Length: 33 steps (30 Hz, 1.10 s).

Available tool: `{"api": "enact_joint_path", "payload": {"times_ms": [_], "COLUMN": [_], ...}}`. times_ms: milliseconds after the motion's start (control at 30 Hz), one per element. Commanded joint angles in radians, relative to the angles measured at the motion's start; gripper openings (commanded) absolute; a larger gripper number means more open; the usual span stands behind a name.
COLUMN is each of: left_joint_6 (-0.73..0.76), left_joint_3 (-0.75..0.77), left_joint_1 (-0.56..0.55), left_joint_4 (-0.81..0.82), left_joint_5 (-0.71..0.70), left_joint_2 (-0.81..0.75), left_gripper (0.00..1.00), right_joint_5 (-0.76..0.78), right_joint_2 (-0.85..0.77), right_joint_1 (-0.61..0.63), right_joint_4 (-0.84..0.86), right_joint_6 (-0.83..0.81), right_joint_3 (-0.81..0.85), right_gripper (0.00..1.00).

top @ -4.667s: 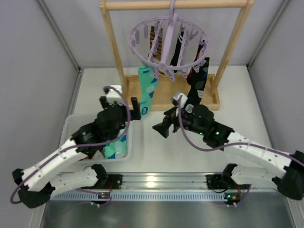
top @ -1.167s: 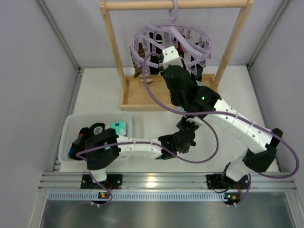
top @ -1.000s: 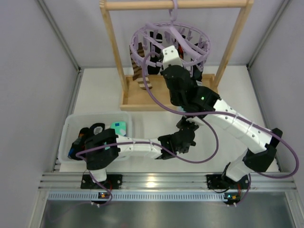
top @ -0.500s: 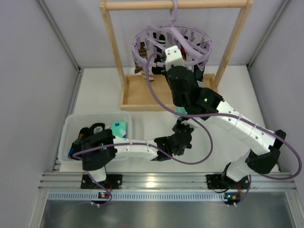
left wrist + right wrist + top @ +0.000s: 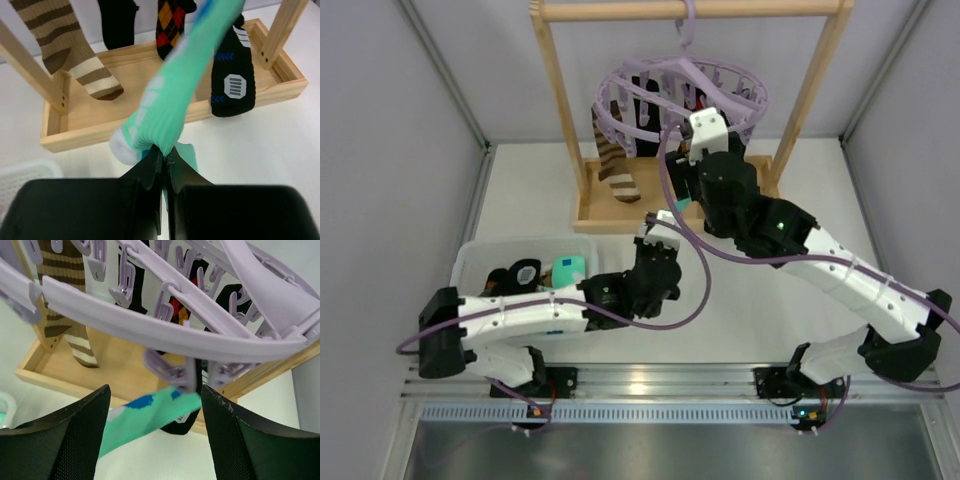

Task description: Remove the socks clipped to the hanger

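My left gripper (image 5: 164,149) is shut on the toe end of a mint-green sock (image 5: 172,100), which stretches up and to the right toward the lilac hanger (image 5: 175,330). In the right wrist view the mint-green sock's (image 5: 150,412) upper end sits at a lilac peg (image 5: 186,376); I cannot tell whether the peg still pinches it. My right gripper (image 5: 155,432) is open just below that peg, a finger on each side of the sock and not touching it. A brown-striped sock (image 5: 65,45), a plain black one (image 5: 117,22), a diamond-patterned one (image 5: 170,20) and a black one with a white patch (image 5: 230,75) hang from the hanger.
The hanger (image 5: 680,95) hooks over the top bar of a wooden rail frame (image 5: 560,90) whose base is a shallow wooden tray (image 5: 100,107). A clear plastic bin (image 5: 470,262) at the left holds loose socks. Grey walls close in both sides.
My right gripper has risen to right under the hanger's ring. My left gripper has moved right and down, and is now shut on the mint-green sock.
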Motion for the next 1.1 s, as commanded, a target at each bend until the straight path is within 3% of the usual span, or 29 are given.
{"api": "enact_joint_path", "payload": {"times_ms": [0, 167, 367, 467, 600, 833, 1067], "left_joint_6": [-0.174, -0.195, -0.243, -0.267, -0.309, -0.390, -0.540], "left_joint_3": [-0.051, -0.145, -0.064, -0.004, 0.037, 0.056, -0.120], "left_joint_1": [0.013, 0.012, 0.055, 0.198, 0.428, 0.582, 0.691], "left_joint_4": [-0.230, -0.269, -0.470, -0.562, -0.673, -0.826, -0.840], "left_joint_5": [-0.024, -0.001, -0.084, -0.010, -0.015, -0.021, 0.096], "left_joint_2": [-0.137, -0.274, -0.346, -0.401, -0.479, -0.591, -0.642], "left_gripper": [0.00, 0.00, 0.00, 0.00, 0.00, 0.00, 0.00], "right_joint_5": [-0.070, -0.087, -0.125, -0.134, -0.122, -0.150, -0.200], "right_joint_2": [-0.105, -0.170, -0.206, -0.231, -0.242, -0.266, -0.268], "right_joint_1": [-0.007, -0.008, -0.008, -0.008, -0.010, -0.034, -0.041], "right_joint_4": [0.031, 0.048, 0.022, 0.036, 0.034, 0.069, 0.109], "right_joint_6": [0.052, 0.054, 0.104, 0.110, 0.109, 0.116, 0.118], "right_joint_3": [-0.030, -0.070, -0.094, -0.140, -0.169, -0.225, -0.274], "right_gripper": [0.70, 0.71, 0.72, 0.72, 0.73, 0.72, 0.73]}}
